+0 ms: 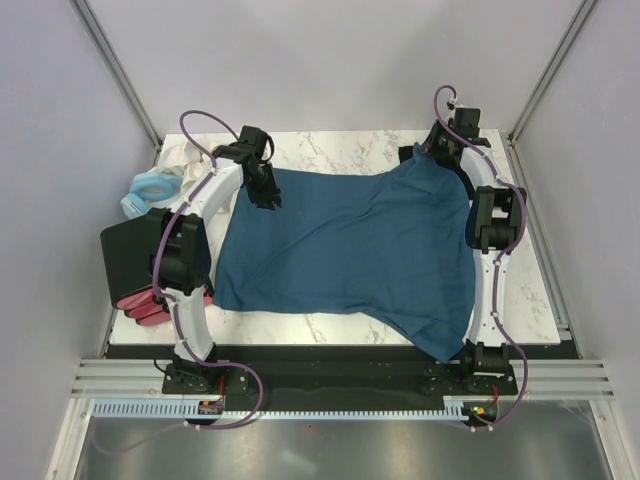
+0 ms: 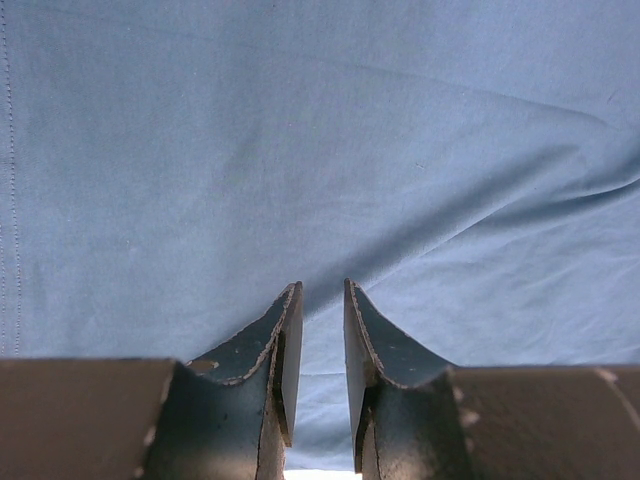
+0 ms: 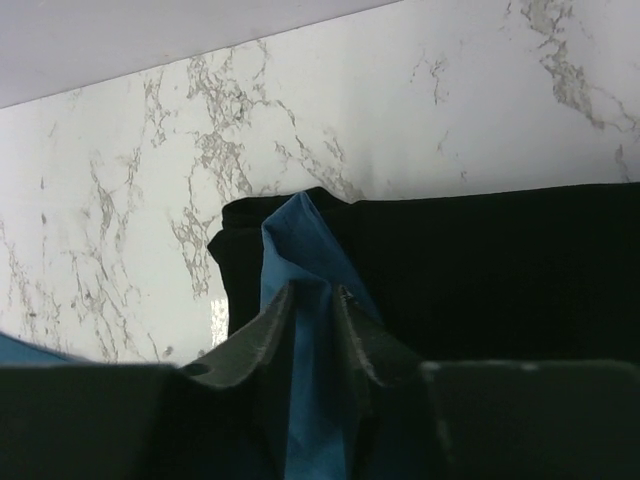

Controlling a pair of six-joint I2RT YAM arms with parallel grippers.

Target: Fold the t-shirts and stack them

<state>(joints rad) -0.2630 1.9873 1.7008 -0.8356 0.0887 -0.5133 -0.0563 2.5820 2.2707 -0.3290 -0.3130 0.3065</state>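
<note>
Far left of the counter [image 1: 330, 145]: pale blue ring [image 1: 150, 188], with a cream cloth [image 1: 192, 155] just behind it. Nearer along that edge is a black boxy thing [image 1: 125, 255], with pink items [image 1: 140, 308] poking out at its near side.

Left jaws: at the far-left corner of the teal shirt [image 1: 345, 245], closed to a narrow gap and holding nothing. In the left wrist view teal cloth fills the frame, creases run to the jaw tips, and a stitched hem runs down the left side.

Teal shirt: 1 layer spread over the middle of the marble counter, held only by the right jaws. Its near-right corner reaches the counter's near edge beside the right arm's base.

Right jaws: at the shirt's far-right corner, closed to a narrow gap on a bunched fold of teal cloth, which stands up between the tips.

Black shirt [image 3: 480, 270]: seen best from the right wrist, lying flat on the marble just beyond the right jaws. The teal fold crosses its left corner.
</note>
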